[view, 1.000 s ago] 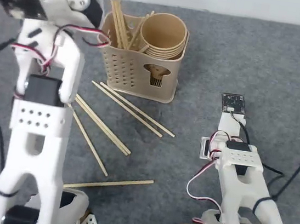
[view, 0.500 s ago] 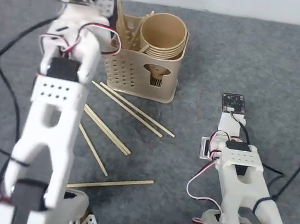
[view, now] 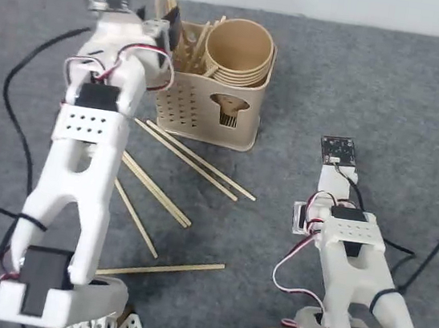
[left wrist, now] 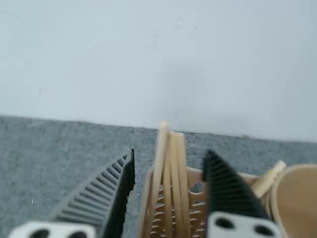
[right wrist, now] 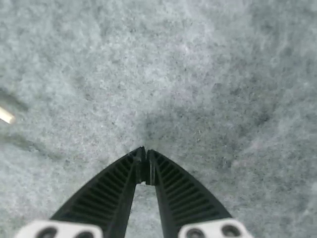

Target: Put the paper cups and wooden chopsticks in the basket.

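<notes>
High view: we look down on a beige perforated basket (view: pixel 210 110) standing toward the far side of a table (view: pixel 392 82) covered in grey carpet. A stack of paper cups (view: pixel 239 45) sits upright in the right part of the basket. A bundle of wooden chopsticks (view: pixel 189 40) stands tilted in its left part. Several loose chopsticks (view: pixel 191 160) lie scattered on the carpet in front of the basket, beside the left arm. A single chopstick (view: pixel 161 270) lies apart from them, nearer the arm bases.

We find the left gripper (left wrist: pixel 169 154) raised at the basket's far left corner. From the left wrist view, its jaws are spread wide and released. The tops of the bundled chopsticks rise between them, with a gap on either side.

We find the right gripper (right wrist: pixel 145 149) low over bare carpet, well to the right of the basket. Its jaws are clenched tip to tip, grasping nothing.
</notes>
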Tool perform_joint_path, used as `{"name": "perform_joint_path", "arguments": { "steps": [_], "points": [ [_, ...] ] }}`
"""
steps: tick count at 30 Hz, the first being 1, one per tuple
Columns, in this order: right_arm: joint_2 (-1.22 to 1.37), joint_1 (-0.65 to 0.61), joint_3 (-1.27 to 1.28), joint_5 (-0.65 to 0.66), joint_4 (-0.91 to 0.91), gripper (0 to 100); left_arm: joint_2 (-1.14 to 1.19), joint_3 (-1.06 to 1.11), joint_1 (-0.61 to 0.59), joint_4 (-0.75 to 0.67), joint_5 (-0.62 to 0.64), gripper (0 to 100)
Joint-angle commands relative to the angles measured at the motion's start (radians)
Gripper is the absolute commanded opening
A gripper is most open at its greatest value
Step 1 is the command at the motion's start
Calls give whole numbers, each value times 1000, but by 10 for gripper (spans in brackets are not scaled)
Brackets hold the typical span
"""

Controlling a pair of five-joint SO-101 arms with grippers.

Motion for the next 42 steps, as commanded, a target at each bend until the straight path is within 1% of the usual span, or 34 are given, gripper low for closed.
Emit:
{"name": "perform_joint_path", "arguments": {
  "steps": [1, 6, 10, 14, 16, 20, 25, 27, 34, 37, 42],
  "points": [
    [-42, -4, 0, 17, -27, 9, -127, -7, -23, 17, 44, 267],
    [-42, -4, 0, 17, -27, 9, -287, -53, -84, 178, 51, 227],
    [-42, -4, 0, 17, -27, 9, -373, -105, -189, 405, 52, 199],
    [-42, -4, 0, 15, -24, 9, -362, -91, -290, 608, 52, 176],
    [-42, -4, 0, 14, -24, 9, -327, -64, -328, 652, 55, 160],
    [-42, -4, 2, 12, -19, 9, -193, -2, -370, 660, 132, 130],
    [-42, -5, 12, 12, -19, 9, 54, 1, -367, 661, 186, 126],
    [-42, -5, 12, 11, -19, 9, 153, -30, -361, 663, 219, 126],
    [-42, -5, 12, 17, -19, 9, 446, -205, -311, 666, 275, 126],
    [-44, -5, 12, 17, -22, 9, 523, -269, -287, 666, 292, 126],
    [-44, -5, 12, 18, -25, 9, 588, -291, -267, 667, 339, 126]
  ]
}}
